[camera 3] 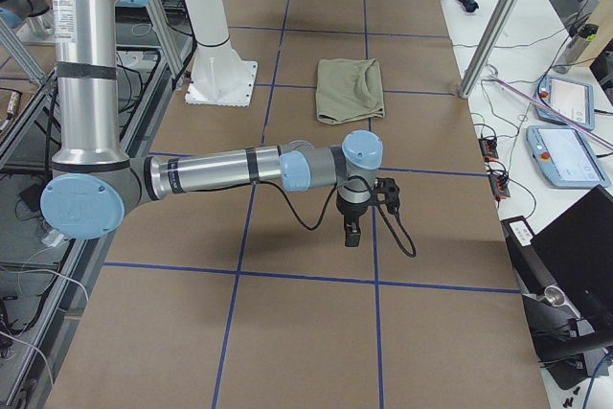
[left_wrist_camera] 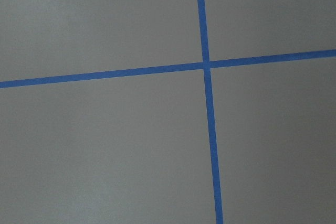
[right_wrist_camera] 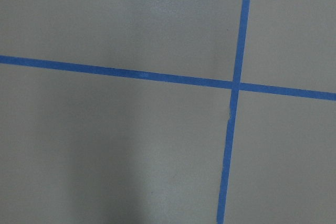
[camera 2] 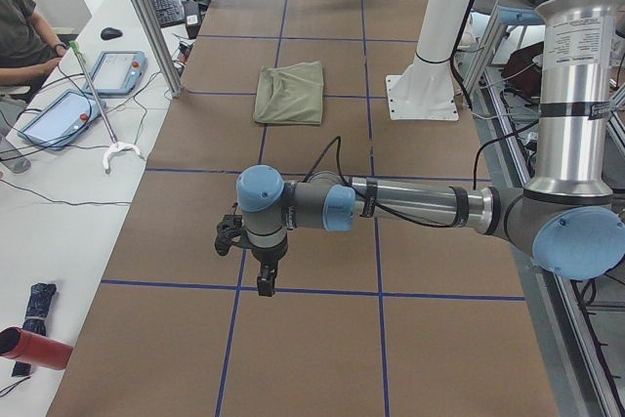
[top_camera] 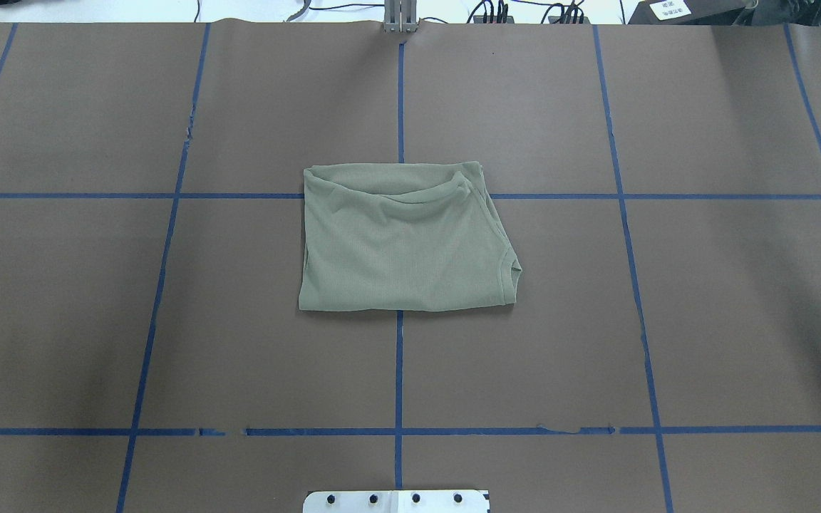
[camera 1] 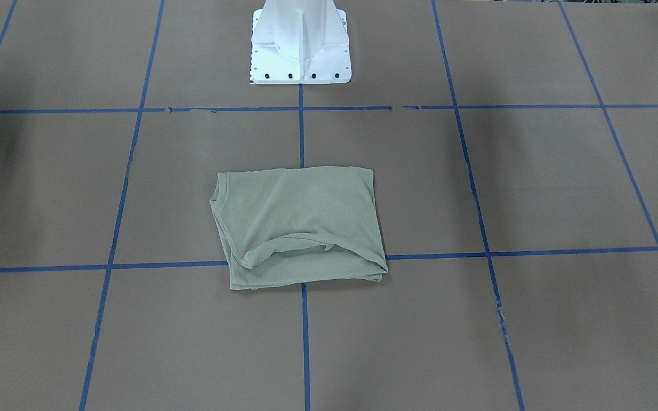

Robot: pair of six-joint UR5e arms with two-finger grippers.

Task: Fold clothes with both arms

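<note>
The sage-green shirt lies folded into a compact rectangle at the table's centre, open edge facing away from the robot, with nothing touching it. It also shows in the front view and both side views. My left gripper hangs pointing down over bare table, far from the shirt toward the left end. My right gripper hangs the same way toward the right end. Both show only in the side views, so I cannot tell whether they are open or shut. The wrist views hold only brown table and blue tape.
The white pedestal base stands behind the shirt on the robot's side. Blue tape lines grid the brown table. A side desk holds tablets, cables and a red bottle; a person sits there. Metal posts stand along that table edge.
</note>
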